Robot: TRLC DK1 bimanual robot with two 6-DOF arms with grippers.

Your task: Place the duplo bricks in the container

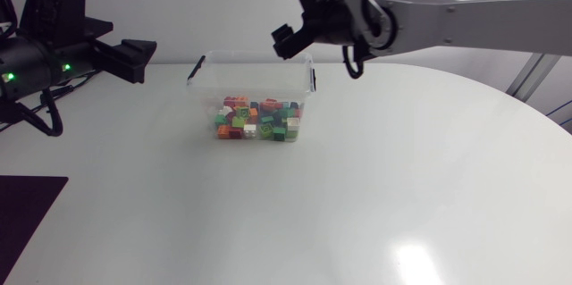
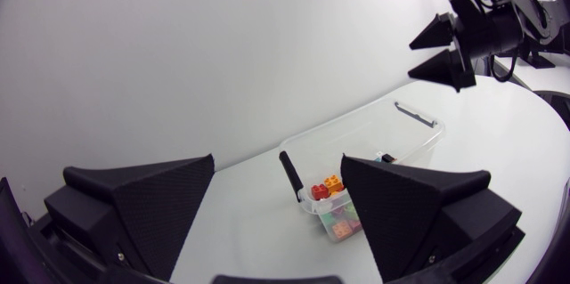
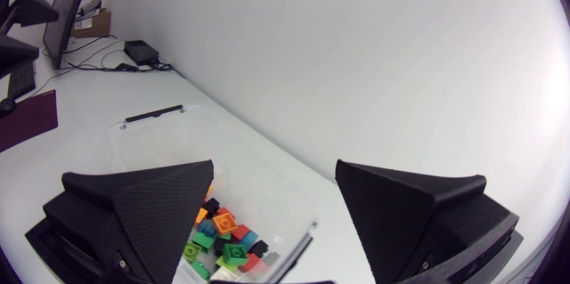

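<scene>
Duplo bricks (image 1: pixel 257 120): all visible bricks lie in one loose pile inside the container (image 1: pixel 204 97). Colours that can be made out are green, red, orange, white and dark blue. In the head view the pile fills the part of the container floor nearest the table's near edge.

Container: clear plastic, rectangular, open-topped, with a black latch (image 1: pixel 196 68) on the rim at each short end. It stands on the white table (image 1: pixel 357 187) close to the far edge, somewhat toward the left edge. No brick is visible on the table outside it.

Right gripper (image 1: pixel 299 17): held in the air above the container's far right corner, touching neither rim nor bricks. Its own wrist view shows the right gripper (image 3: pixel 274 166) with fingers set wide apart and nothing held; the bricks (image 3: pixel 223 231) and the container (image 3: pixel 151 142) lie below and ahead of the gap.

Left gripper (image 1: pixel 125 48): positioned over the table's far left edge, well apart from the container. In its wrist view the left gripper (image 2: pixel 278 159) also has fingers spread wide with nothing between them. Ahead of it stand the container (image 2: pixel 383 128) and a few bricks (image 2: pixel 334 204) showing through the clear wall. The right gripper (image 2: pixel 411 60) appears beyond, above the container's far end.

Other items: a dark mat (image 1: pixel 27 213) lies flat at the table's left edge, toward the near corner, well apart from the container.
</scene>
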